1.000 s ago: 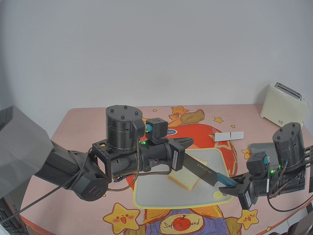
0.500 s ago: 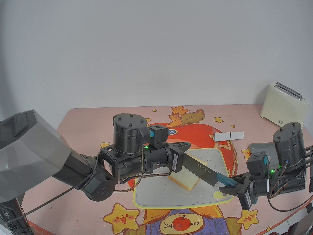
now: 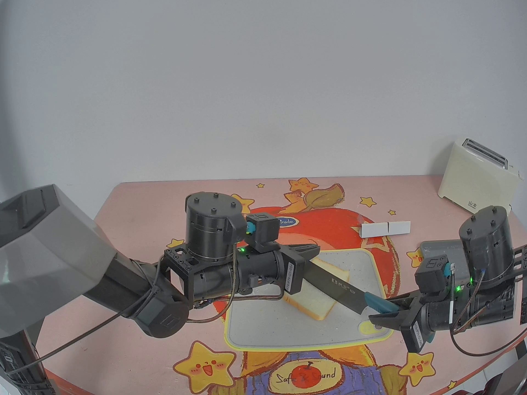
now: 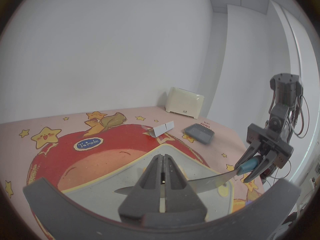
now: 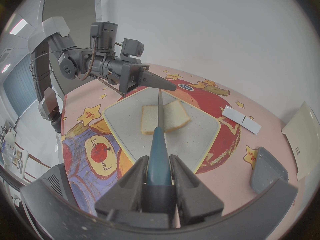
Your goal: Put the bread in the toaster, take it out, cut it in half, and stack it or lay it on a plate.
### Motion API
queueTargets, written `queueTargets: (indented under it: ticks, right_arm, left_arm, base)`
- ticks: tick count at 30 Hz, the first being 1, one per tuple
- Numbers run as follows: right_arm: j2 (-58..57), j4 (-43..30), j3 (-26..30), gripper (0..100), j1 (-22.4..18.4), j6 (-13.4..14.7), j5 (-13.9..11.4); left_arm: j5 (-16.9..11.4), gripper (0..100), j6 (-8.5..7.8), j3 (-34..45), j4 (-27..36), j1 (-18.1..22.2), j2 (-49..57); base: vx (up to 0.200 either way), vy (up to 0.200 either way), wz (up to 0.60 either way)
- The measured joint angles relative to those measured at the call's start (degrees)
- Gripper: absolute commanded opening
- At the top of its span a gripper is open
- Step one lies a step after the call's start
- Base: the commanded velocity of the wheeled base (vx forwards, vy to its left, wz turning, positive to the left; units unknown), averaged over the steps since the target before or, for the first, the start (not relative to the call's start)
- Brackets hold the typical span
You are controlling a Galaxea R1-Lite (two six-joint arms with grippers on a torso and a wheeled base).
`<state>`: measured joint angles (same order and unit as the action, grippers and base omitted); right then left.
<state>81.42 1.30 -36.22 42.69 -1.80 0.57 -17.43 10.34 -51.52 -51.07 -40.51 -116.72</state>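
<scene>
Bread [image 3: 314,302] – one pale, soft, square slice with a thin crust – lies flat near the middle of the cutting board [image 3: 263,325]. The board is a light grey, speckled rounded rectangle with a yellow rim. The knife [image 3: 337,289] crosses the slice on a slant, its dark steel blade standing on edge and its handle teal. Whether the edge has entered the crumb cannot be told.

The right gripper [image 3: 387,309] sits low over the board's near right corner and points left, with its jaws clamped on the handle. The forearm slopes down from the worktop's [image 3: 143,215] right edge.

The left gripper [image 3: 314,247] hangs over the far end of the slice, above the blade tip – jaws pressed together, holding nothing. That arm stretches low and level from the left.

A dark grey rectangular plate [image 5: 266,170] lies to the right of the board. A folded white card [image 3: 385,229] stands beyond the board. A cream, round-cornered toaster [image 3: 479,176] occupies the far right corner of the pink cartoon-printed worktop
</scene>
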Motion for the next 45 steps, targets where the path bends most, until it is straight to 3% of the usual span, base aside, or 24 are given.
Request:
queueTargets:
  ticks: [45]
  right_arm:
    - [0.0, -0.2, 1.9, 0, -0.2, 0.2, 0.0]
  left_arm:
    - [0.0, 0, 0.44, 0.9, -0.3, -0.5, 1.0]
  base:
    - [0.0, 0.0, 0.0]
